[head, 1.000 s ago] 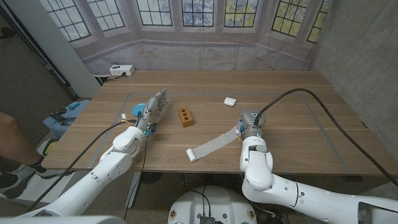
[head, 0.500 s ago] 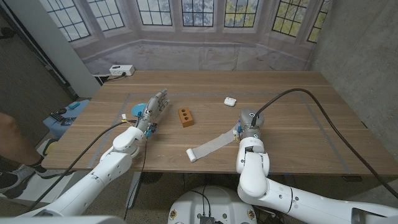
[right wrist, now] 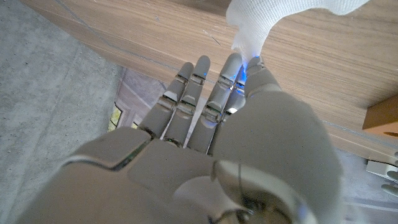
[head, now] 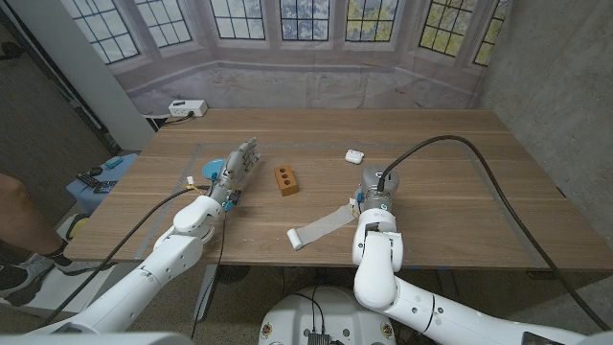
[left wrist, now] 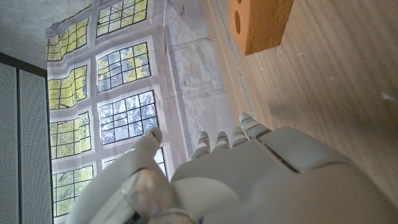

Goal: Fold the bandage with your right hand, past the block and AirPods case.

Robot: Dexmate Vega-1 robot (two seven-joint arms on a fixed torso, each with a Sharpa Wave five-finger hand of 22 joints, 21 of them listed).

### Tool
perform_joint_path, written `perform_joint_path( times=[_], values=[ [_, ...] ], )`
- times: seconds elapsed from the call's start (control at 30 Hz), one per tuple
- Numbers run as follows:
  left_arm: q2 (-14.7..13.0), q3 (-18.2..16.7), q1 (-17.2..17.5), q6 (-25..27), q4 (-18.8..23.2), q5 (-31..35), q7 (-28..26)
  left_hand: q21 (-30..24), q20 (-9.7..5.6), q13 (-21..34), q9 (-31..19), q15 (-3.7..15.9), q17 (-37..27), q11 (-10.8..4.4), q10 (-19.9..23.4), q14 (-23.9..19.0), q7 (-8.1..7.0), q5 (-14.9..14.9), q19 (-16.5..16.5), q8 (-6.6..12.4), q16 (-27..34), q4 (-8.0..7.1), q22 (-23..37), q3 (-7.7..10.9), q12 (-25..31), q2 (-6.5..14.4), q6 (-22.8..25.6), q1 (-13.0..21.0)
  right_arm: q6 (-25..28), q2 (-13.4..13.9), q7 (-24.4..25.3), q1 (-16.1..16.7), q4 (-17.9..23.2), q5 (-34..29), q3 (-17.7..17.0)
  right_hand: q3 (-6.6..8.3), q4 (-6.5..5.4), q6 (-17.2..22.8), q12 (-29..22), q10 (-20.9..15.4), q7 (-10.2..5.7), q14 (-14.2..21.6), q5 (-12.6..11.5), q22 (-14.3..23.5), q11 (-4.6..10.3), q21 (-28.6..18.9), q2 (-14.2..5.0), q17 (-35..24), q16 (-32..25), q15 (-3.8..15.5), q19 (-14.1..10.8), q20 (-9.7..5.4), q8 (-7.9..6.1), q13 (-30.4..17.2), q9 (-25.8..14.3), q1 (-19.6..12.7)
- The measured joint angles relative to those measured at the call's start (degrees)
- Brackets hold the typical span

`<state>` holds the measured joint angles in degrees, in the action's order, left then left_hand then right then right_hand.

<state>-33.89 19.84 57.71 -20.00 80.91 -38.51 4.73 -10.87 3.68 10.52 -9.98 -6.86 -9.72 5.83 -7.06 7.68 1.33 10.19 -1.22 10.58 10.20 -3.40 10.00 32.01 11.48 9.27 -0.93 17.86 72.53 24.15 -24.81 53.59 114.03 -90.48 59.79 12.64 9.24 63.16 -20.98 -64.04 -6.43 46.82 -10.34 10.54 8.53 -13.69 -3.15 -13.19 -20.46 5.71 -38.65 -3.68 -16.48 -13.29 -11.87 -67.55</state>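
bandage [right wrist: 261, 18] end pinched, right hand [right wrist: 205, 124] fingertips

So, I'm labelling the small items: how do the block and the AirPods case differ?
The block is orange-brown with holes; the AirPods case is white and plain. The block looks bigger and boxy, the case smaller and rounded. The block lies nearer the left hand, the case farther back. Both rest untouched on the table.

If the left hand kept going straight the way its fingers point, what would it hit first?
Probably nothing: the left hand points toward the far table edge, and the orange block sits off to its side. Depth is uncertain.
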Motion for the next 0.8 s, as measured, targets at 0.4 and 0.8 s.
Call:
perform_joint_path(
  times=[0.4, 0.8],
  values=[
    [0.2, -0.06, 0.08, -0.37, -0.46, -0.12, 0.22, 0.0, 0.0, 0.0, 0.0, 0.0, 0.0, 0.0, 0.0, 0.0, 0.0, 0.0, 0.0, 0.0, 0.0, 0.17, 0.0, 0.16, 0.0, 0.0, 0.0, 0.0, -8.88, -9.12, -3.61, 7.3, -2.4, -10.77, -8.82, -0.47, 0.15, 0.01, 0.0, -0.31, 0.46, 0.0, 0.0, 0.0, -0.75, 0.0, -0.2, 0.01, 0.01, 0.0, 0.0, 0.0, 0.4, 0.0, -0.01, -0.63],
    [0.28, -0.13, 0.15, -0.78, -0.72, -0.18, 0.5, 0.0, 0.0, 0.0, 0.0, 0.0, 0.0, 0.0, 0.0, 0.0, 0.31, 0.0, 0.0, 0.0, 0.0, 0.25, 0.0, 0.25, 0.0, 0.0, 0.31, 0.0, -16.26, -16.33, -5.14, 12.91, -2.83, -17.8, -14.89, -0.63, 0.0, 0.18, 0.0, -0.3, 0.62, -0.01, 0.0, 0.0, -0.74, 0.0, 0.03, 0.01, 0.03, -0.01, 0.0, 0.0, 0.4, -0.01, 0.0, -0.85]
  ],
)
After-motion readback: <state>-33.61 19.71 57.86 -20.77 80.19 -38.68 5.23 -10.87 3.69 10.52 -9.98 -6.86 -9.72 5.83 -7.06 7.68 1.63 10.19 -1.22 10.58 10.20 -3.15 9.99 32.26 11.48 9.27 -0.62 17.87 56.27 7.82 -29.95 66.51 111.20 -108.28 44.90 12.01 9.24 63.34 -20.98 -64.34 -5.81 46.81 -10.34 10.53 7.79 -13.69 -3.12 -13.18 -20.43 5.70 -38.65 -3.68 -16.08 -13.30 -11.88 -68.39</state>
